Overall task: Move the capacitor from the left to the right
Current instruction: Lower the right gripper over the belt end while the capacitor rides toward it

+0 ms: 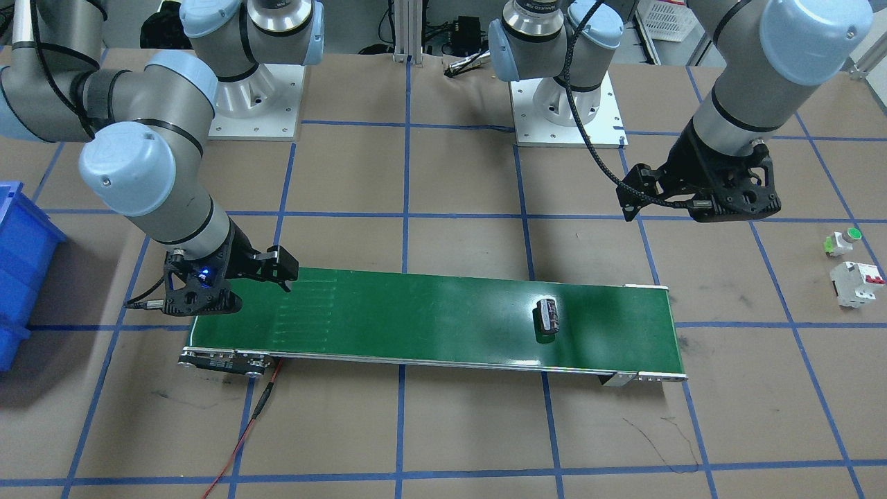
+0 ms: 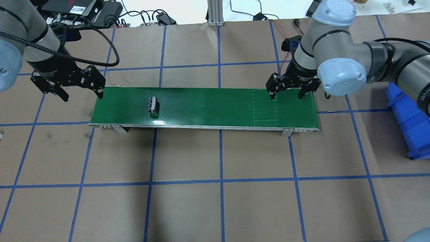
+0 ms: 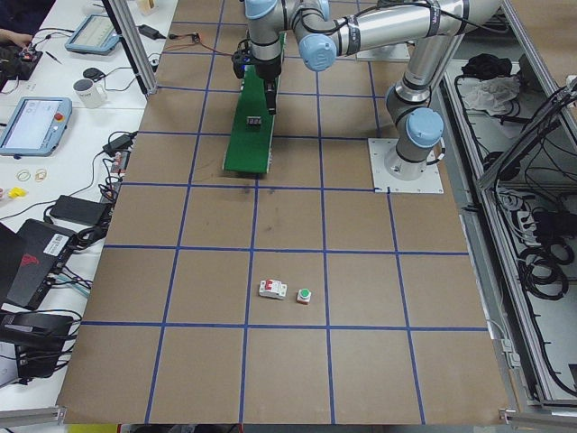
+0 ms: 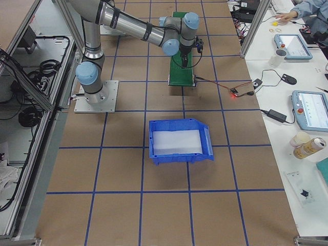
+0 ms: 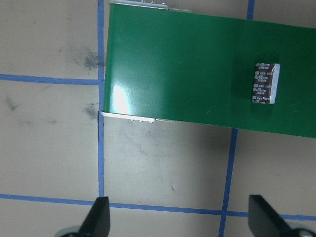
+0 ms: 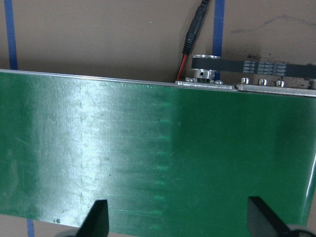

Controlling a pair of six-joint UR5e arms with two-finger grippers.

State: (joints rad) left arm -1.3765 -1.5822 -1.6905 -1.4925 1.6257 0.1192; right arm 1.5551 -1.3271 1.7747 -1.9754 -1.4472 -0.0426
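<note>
The capacitor [image 2: 153, 107], a stubby dark cylinder with pale markings, lies on its side on the green conveyor belt [image 2: 208, 106], near the belt's left end. It also shows in the front view [image 1: 547, 317] and the left wrist view [image 5: 265, 84]. My left gripper [image 2: 82, 95] is open and empty. It hovers by the near edge of the belt's left end, apart from the capacitor. My right gripper [image 2: 285, 97] is open and empty, above the belt's right end. In the right wrist view, its fingertips [image 6: 98, 212] frame bare belt.
A white circuit breaker with a red switch [image 1: 856, 283] and a green-capped push button [image 1: 844, 241] lie on the table beyond the belt's left end. A blue bin [image 2: 408, 124] stands past the belt's right end. A red-black cable [image 6: 195, 32] runs from the belt's motor end.
</note>
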